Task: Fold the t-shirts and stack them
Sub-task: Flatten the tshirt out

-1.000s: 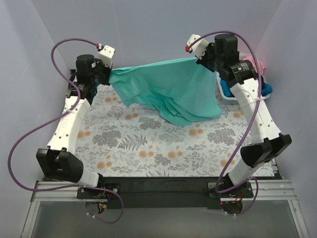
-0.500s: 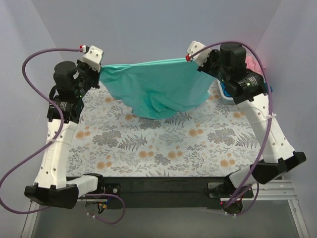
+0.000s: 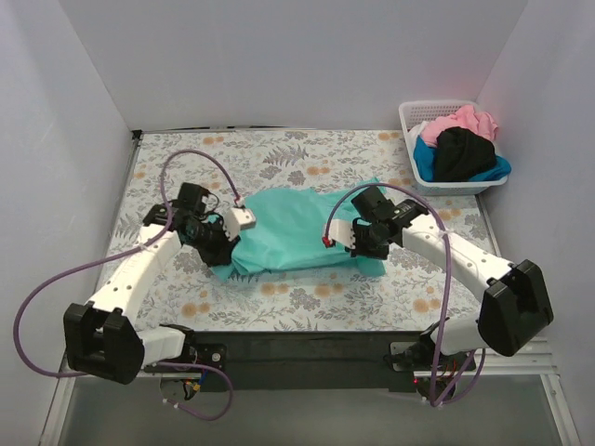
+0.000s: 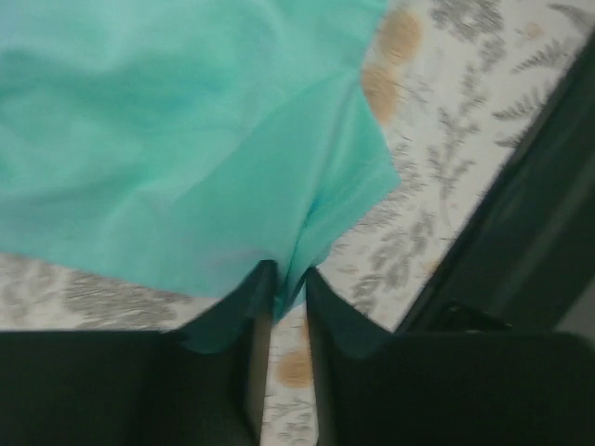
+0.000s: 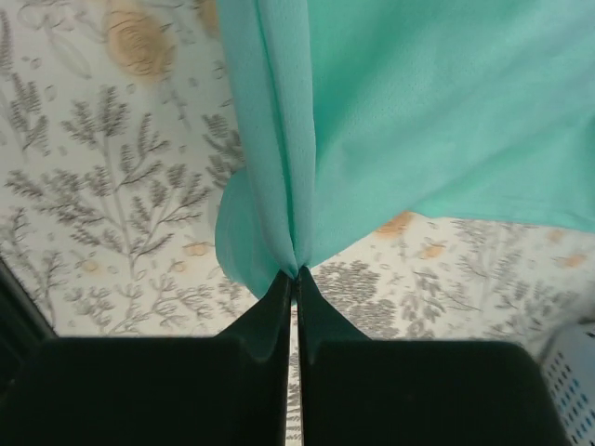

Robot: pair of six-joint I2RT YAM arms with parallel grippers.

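Flowery table cloth lies under it all. Near the front, the left gripper seems to pinch a corner of the teal t-shirt, which is spread on the cloth; that view is blurry. The right gripper is pressed tight on another edge. Far back, a white basket holds other t-shirts: pink, black, blue.

**Soft matt cloth against smooth hard plastic**

The teal t-shirt is thin, smooth cloth with a dull finish, lying in soft rumples. Under it, the table cloth is flat, matt printed fabric. At the far right, the basket is white plastic lattice with a faint sheen. The pink shirt and black shirt in it look equally soft and matt. The arm shells are smooth white plastic. The left gripper and right gripper have smooth, matt black fingers.
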